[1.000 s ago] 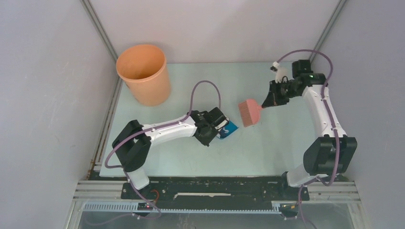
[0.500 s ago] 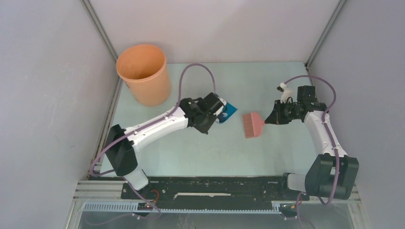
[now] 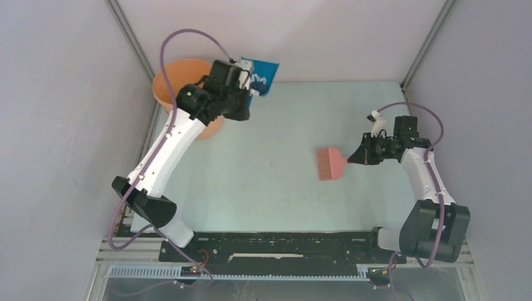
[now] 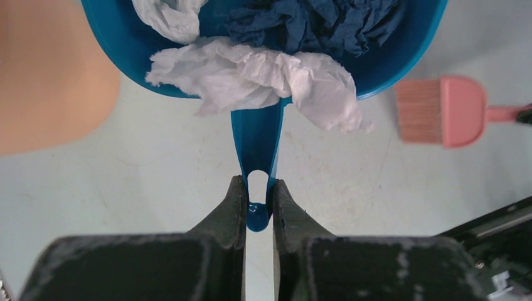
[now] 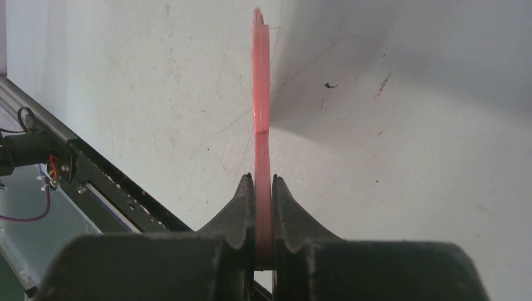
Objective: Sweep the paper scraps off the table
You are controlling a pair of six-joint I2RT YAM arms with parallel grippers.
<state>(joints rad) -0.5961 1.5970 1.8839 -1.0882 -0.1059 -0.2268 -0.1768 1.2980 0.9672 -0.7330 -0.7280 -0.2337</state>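
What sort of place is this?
Probably a robot test booth: two arms bolted to a pale green table, plain grey walls with metal rails, a brush and dustpan as props.

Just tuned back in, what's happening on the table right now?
The left hand is shut on the handle of the blue dustpan, which carries the paper scraps, white and dark blue. It holds the pan in the air beside the orange bin, not yet over it. The right hand grips the pink brush above the table. No loose scraps show on the table from overhead.
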